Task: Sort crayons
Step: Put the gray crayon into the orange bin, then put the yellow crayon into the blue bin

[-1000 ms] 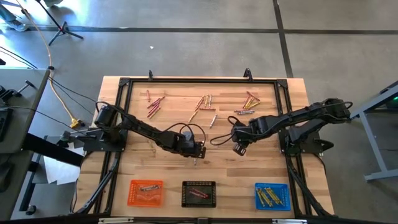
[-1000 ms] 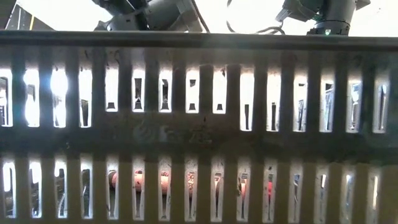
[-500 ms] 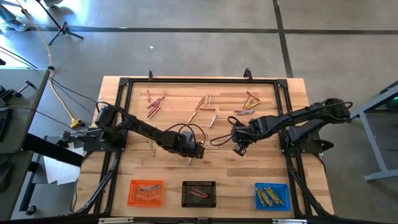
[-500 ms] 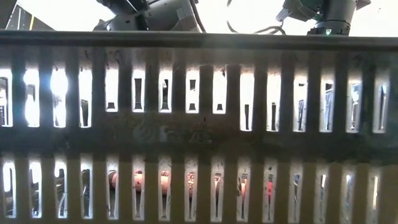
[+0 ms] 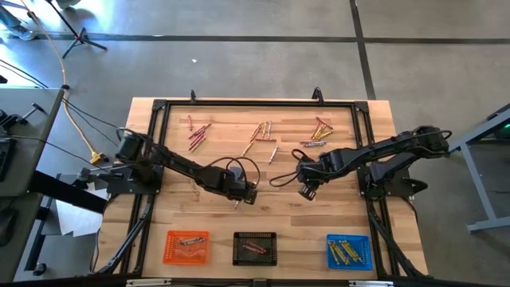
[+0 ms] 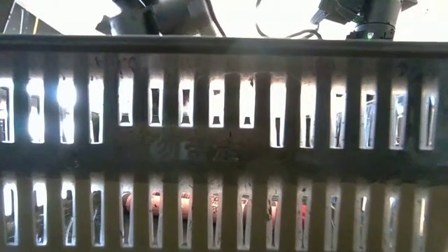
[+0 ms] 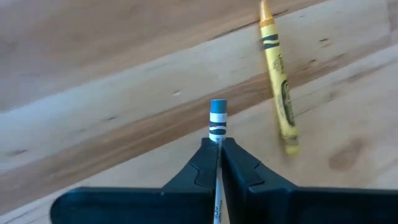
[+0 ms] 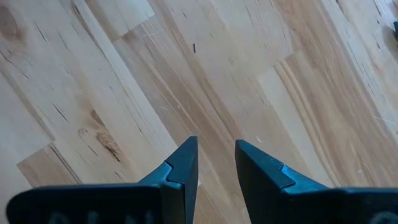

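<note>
The left hand [image 7: 217, 152] is closed on one thin crayon with a blue-grey tip and a white paper wrap [image 7: 217, 124]. The crayon stands out between the two dark fingers, and the hand hangs near the middle of the wooden bench [image 5: 279, 215]. I judge that the pick-up step is just done, and the next step is to carry this crayon to its tray. The three trays stand at the near edge of the bench: the orange square tray [image 5: 186, 246], the black square tray [image 5: 255, 248] and the blue square tray [image 5: 349, 251]. The orange one seems to hold dull grey-brown sticks, so it is probably the target, but I cannot be sure. The next move needs a lift clear of the bench, a short travel toward the trays, and a release over the right one.

The right hand [image 8: 216, 163] waits over bare wood near the centre, with the fingers partly apart and nothing between them.

The left wrist view shows the grip clearly, and also a yellow crayon [image 7: 278, 93] that lies loose on the wood close by. The high view shows only a small pale mark there. However, only the high view shows the other loose crayons at the far side: a reddish group [image 5: 198, 134], a mixed group [image 5: 261, 135] and a yellow-red group [image 5: 317, 132]. The low view is blocked by the slotted wall of a tray [image 6: 224, 154].
</note>
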{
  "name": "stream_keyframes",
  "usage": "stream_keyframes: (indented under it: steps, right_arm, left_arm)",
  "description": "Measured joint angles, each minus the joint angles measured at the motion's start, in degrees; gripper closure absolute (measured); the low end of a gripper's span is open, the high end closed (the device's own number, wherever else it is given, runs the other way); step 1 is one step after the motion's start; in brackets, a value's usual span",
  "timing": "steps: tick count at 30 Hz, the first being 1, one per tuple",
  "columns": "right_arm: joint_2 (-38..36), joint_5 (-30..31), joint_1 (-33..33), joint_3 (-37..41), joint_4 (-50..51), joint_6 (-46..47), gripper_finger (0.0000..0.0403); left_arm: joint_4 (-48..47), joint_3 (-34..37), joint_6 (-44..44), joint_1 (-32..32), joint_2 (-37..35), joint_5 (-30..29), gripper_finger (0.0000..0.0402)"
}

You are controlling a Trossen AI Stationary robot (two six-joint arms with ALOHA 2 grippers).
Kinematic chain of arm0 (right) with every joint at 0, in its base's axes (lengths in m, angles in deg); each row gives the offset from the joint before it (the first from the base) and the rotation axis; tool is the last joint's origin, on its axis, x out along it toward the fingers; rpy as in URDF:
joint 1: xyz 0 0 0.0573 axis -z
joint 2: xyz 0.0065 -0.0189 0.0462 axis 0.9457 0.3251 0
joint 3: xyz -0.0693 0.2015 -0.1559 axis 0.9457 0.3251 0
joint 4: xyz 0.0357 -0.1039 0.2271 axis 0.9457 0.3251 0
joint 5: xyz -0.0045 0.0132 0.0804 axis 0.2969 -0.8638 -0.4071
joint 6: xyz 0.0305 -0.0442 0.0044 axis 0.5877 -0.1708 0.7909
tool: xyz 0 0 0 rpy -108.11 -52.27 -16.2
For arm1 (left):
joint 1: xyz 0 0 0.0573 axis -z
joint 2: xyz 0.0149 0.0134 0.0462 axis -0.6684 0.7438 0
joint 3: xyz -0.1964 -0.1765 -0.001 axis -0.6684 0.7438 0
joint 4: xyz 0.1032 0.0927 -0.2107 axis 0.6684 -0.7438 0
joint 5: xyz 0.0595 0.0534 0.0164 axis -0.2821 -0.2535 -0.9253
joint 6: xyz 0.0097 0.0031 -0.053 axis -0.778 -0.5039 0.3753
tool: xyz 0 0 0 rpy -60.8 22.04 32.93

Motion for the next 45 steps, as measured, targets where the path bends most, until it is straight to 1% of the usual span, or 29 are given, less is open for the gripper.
stream_keyframes:
  steps: [2,5,6,9,11,14,16,20,22,24,27,29,30,35,41,45]
  right_arm:
    - [0.0,-0.4,0.0,0.0,-0.1,1.3,0.0311]
    - [0.0,-0.4,0.0,0.0,-0.3,3.8,0.0311]
    - [0.0,-0.4,0.0,0.0,-0.3,4.6,0.0311]
    - [0.0,-0.4,0.0,0.0,-0.8,6.5,0.0311]
    - [0.0,-0.4,0.0,0.0,-1.1,8.5,0.0311]
    - [0.0,-0.4,0.0,0.0,-1.7,12.5,0.0311]
    - [0.0,-0.4,0.0,0.0,-2.8,14.9,0.0311]
    - [0.0,-0.4,0.0,0.0,-4.0,18.0,0.0311]
    - [0.0,-0.4,0.0,0.0,-4.2,18.4,0.0311]
    - [0.0,-0.3,0.0,0.0,-5.0,19.4,0.0311]
    - [0.0,-0.3,0.0,0.0,-5.4,19.9,0.0311]
    - [0.0,-0.3,0.0,0.0,-5.9,19.9,0.0311]
    - [0.0,-0.4,0.0,0.0,-5.9,19.9,0.0311]
    - [0.0,-0.6,0.0,0.0,-6.4,20.2,0.0311]
    - [0.0,0.2,0.0,0.0,-6.6,23.1,0.0311]
    - [0.0,0.3,0.0,0.0,-6.7,24.4,0.0311]
  left_arm:
    - [-0.1,-0.3,-2.2,0.4,-2.9,0.0,0.0401]
    - [-3.4,-0.2,-4.8,1.8,-8.0,0.1,0.0401]
    - [-2.9,-0.2,-6.0,2.7,-9.7,1.0,0.0401]
    - [-4.2,-0.3,-8.3,6.3,-16.0,3.9,0.0401]
    - [-5.1,-0.5,-7.1,10.3,-19.6,4.9,0.0401]
    - [-7.9,-0.5,-1.3,18.0,-23.8,5.3,0.0401]
    - [-11.7,-0.5,5.4,23.9,-25.3,4.4,0.0401]
    - [-16.9,-0.4,20.2,35.5,-24.1,3.4,0.0401]
    - [-18.5,-0.5,25.2,39.5,-22.3,3.5,0.0401]
    - [-23.6,-0.5,28.8,42.5,-20.7,2.9,0.0401]
    - [-27.0,-0.5,31.9,44.2,-18.2,2.2,0.0401]
    - [-28.7,-0.4,31.8,44.9,-17.4,2.1,0.0398]
    - [-27.8,-0.5,31.4,45.0,-17.0,2.1,0.0394]
    - [-24.6,-0.5,25.8,45.7,-16.1,2.1,0.0363]
    - [-25.2,-0.5,20.5,45.7,-16.1,1.8,0.0315]
    - [-25.2,-0.5,15.5,44.4,-16.2,1.7,0.0296]
